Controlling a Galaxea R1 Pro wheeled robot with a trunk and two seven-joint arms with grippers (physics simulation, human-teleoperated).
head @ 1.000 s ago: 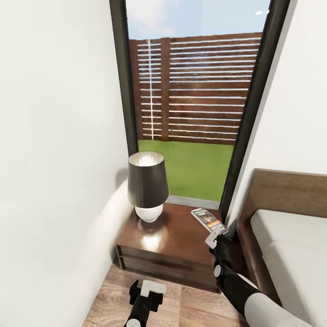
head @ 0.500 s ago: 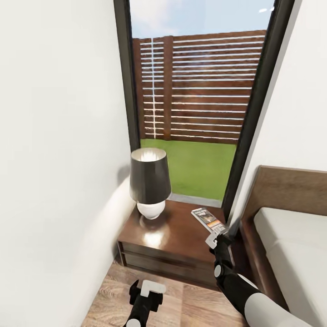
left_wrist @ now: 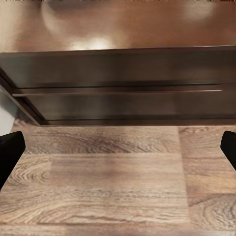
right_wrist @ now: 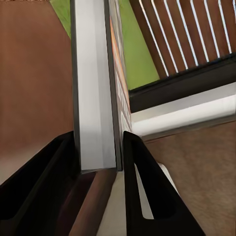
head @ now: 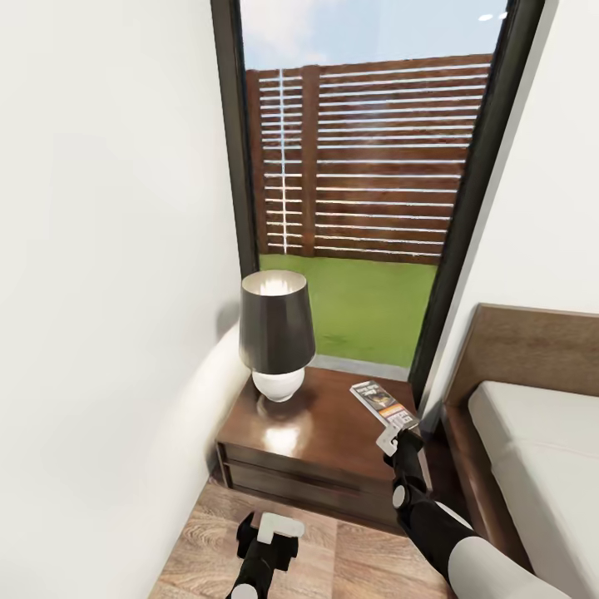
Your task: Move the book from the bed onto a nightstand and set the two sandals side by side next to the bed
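Nightstand (head: 320, 433) taken as the landmark: dark glossy cabinet with two drawer fronts, set against the tall black-framed window (head: 366, 183), white wall on one side and the bed (head: 532, 449) on the other.

Lamp (head: 277, 337) with dark shade and white base stands on the nightstand top, toward the wall-side back corner.

Book (head: 383, 403) is over the nightstand's bed-side back corner, cover up, orange band visible. Whether it already rests on the top or is held just above is hard to judge from the head view.

Right gripper (head: 398, 433) reaches in over the nightstand's bed-side edge and is clamped on the book's near end. In the right wrist view the two dark fingers (right_wrist: 147, 191) press either side of the book (right_wrist: 96, 98), seen edge-on with white page block and a sliver of orange cover.

Left gripper (head: 268, 532) hangs low in front of the nightstand's drawers, over the wood-plank floor (head: 200, 541). In the left wrist view its fingertips (left_wrist: 10, 152) sit wide apart, nothing between them; drawer fronts face it.
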